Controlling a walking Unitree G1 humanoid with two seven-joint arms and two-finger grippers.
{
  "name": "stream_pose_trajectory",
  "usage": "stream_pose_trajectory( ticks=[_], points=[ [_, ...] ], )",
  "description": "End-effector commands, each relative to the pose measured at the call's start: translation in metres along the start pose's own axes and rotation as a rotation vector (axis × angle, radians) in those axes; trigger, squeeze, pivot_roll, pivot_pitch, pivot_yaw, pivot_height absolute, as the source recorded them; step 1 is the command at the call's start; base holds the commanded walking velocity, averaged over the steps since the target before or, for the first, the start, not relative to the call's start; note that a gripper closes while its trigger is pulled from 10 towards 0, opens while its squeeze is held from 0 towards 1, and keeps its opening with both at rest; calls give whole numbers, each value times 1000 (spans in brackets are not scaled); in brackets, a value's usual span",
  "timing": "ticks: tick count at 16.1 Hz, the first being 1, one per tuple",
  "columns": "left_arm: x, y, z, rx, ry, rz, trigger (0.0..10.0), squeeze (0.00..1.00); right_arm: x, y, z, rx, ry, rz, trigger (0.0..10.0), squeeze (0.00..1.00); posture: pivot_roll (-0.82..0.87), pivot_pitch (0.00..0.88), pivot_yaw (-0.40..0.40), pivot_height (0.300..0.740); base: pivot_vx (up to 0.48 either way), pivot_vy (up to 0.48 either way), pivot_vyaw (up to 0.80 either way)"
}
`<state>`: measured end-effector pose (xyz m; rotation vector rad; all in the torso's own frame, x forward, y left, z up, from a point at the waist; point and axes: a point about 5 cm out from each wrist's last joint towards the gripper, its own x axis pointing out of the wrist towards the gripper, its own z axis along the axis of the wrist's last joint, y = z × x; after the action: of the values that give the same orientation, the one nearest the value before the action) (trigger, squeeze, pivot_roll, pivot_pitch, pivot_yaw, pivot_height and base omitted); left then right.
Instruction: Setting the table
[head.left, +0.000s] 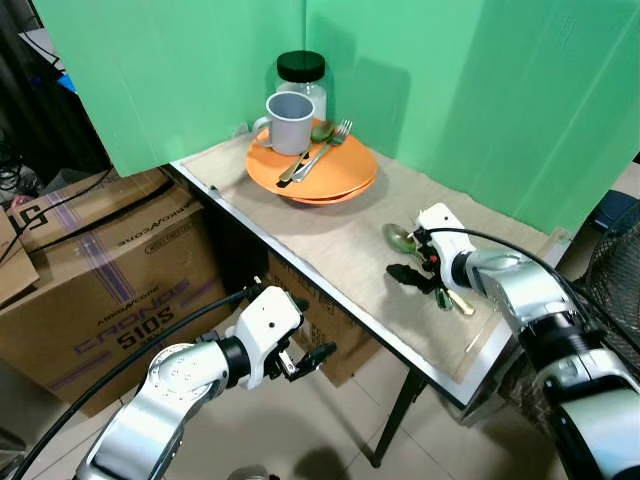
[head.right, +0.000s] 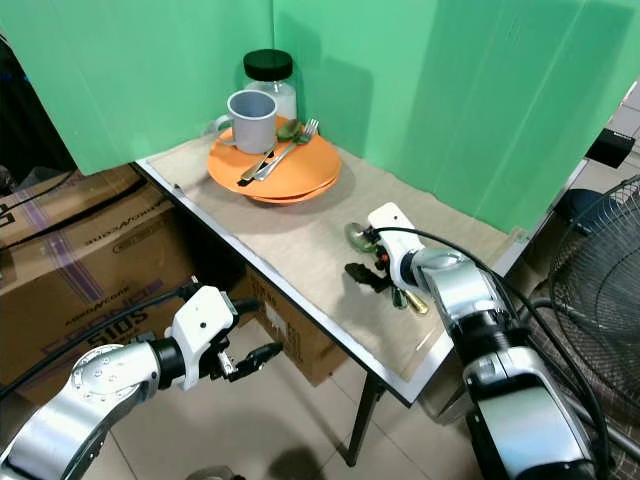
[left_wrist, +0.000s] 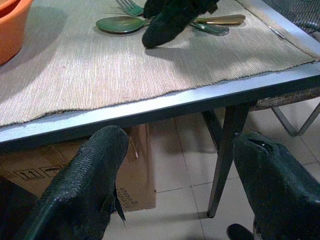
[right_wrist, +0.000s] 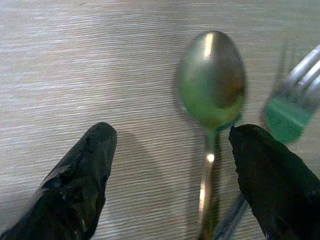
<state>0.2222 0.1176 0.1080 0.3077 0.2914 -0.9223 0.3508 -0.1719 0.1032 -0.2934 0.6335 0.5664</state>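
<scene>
Spoon (right_wrist: 212, 82) lies flat on the woven placemat (head.left: 330, 240) near the table's front right part, bowl toward the plates, handle running back under my right gripper (right_wrist: 172, 175). A fork (right_wrist: 292, 100) lies just beside it, tines level with the bowl; their handles look close together or crossed under my wrist, though I cannot tell which.

Right gripper: fingers spread wide, holding nothing, hovering low over the spoon's neck. Left gripper (head.left: 305, 358): fingers apart, holding nothing, out past the table edge (left_wrist: 150, 107) and clear of the work.

Recommended procedure, as I judge it:
1. Centre the fingers over one handle only. One finger (right_wrist: 270, 175) currently sits between spoon and fork, so a straight close could catch both.
2. Close on the narrow neck, where the flat metal offers some height off the mat.
3. Lift level; a thin handle may pivot in the grip.

Surroundings: stacked orange plates (head.left: 335, 175) at the far corner carry a grey mug (head.left: 289, 121), a spoon and another fork. A black-lidded jar (head.left: 301, 72) stands behind them. Cardboard boxes (head.left: 110, 270) sit on the floor under the table's left side.
</scene>
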Motion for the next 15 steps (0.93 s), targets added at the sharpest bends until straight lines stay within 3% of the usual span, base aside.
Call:
stream_pose_trajectory(
  ticks=[1, 5, 6, 7, 8, 9, 15],
  points=[
    [0, 0, -2, 0, 10, -1, 10000, 0, -1, -4, 5, 9, -6, -23, 10000, 0, 116, 0, -5, 740, 0, 0, 0],
    [0, 0, -2, 2, 12, -2, 10000, 0, 1, -6, 7, 52, -6, -28, 10000, 0, 118, 0, -7, 740, 0, 0, 0],
    [0, 1, -2, 3, 12, -2, 10000, 0, 2, -6, 5, 57, 11, -24, 9216, 0, 118, 0, -6, 740, 0, 0, 0],
    [0, 1, -2, 5, 13, -2, 10000, 0, 2, -5, 3, 57, 25, -20, 4078, 0, 118, 0, -6, 740, 0, 0, 0],
    [0, 2, -2, 6, 13, -2, 10000, 0, 3, -5, 3, 57, 31, -18, 2471, 0, 118, 0, -5, 740, 0, 0, 0],
    [0, 2, -2, 8, 14, -3, 10000, 0, 3, -5, 2, 54, 43, -17, 0, 0, 117, 0, -4, 740, 0, 0, 0],
    [1, 4, -2, 16, 17, -7, 10000, 0, 5, -1, 1, 46, 94, -15, 0, 0, 119, 0, -5, 740, 0, 0, 0]
  ],
)
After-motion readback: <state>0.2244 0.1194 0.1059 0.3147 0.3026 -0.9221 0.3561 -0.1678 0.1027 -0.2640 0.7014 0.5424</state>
